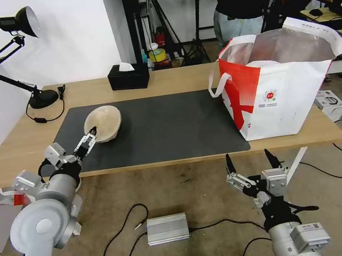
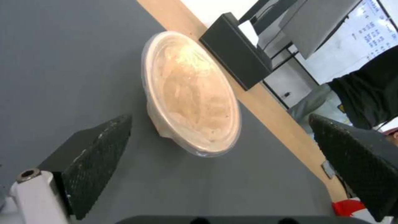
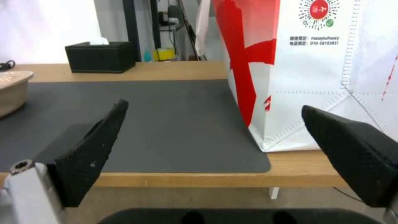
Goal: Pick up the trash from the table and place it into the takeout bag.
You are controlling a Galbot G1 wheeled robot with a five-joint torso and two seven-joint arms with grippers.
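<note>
Nearest the robot, the right gripper (image 1: 252,161) hangs below the front edge of the table (image 1: 172,79), its fingers spread wide and holding nothing. Farther in, over the dark grey mat (image 1: 166,124), the left gripper (image 1: 91,135) reaches to the near rim of the beige pulp bowl (image 1: 103,122), its fingers released and apart, with the bowl resting on the mat. Beyond, at the table's right end, stands the takeout bag (image 1: 281,99), open at the top, and a black tissue box (image 1: 128,76) sits at the far edge

Mat (image 1: 166,124) bare btwn pulp bowl (image 1: 104,122) & takeout bag (image 1: 284,86); tissue box (image 1: 128,76) stands behind
</note>
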